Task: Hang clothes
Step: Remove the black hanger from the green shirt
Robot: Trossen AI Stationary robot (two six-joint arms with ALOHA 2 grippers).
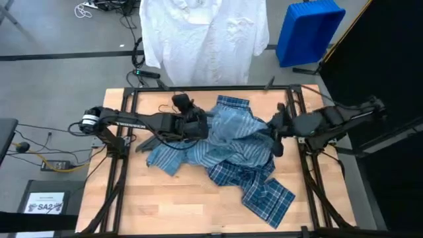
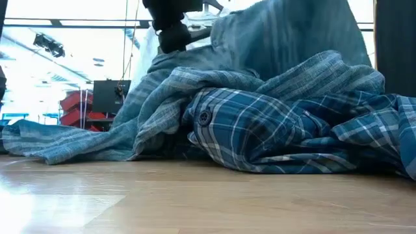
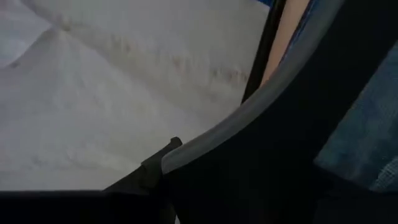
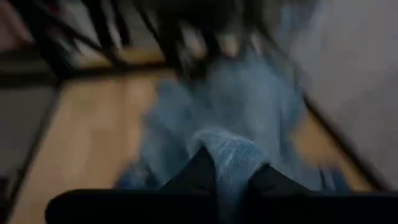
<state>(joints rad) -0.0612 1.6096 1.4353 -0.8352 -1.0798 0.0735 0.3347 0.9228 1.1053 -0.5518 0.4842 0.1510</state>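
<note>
The white shirt (image 1: 201, 36) is already hung at the far edge of the tabletop (image 1: 198, 211). The striped blue-grey shirt (image 1: 225, 135) and the plaid shirt (image 1: 261, 188) are heaped together at the middle of the tabletop, the striped one lying partly over the plaid one.

The right pincer (image 4: 227, 171) is positioned at the right side of the heap and is clamped on a fold of the striped shirt, as shown in the right wrist view. The left pincer (image 1: 192, 125) is positioned at the left side of the heap, against the same shirt. A dark grey hanger (image 3: 249, 118) crosses close in front of the left wrist camera; whether the left pincer is apart or together cannot be told.

Probable faults from this state:
- Only a thin fold is held on the right. The fabric is likely to slip out if it is lifted quickly.
- The two shirts are entangled. The plaid shirt may be dragged along or pulled off the tabletop.
- The hanger may snag in loose cloth instead of entering the collar.
</note>
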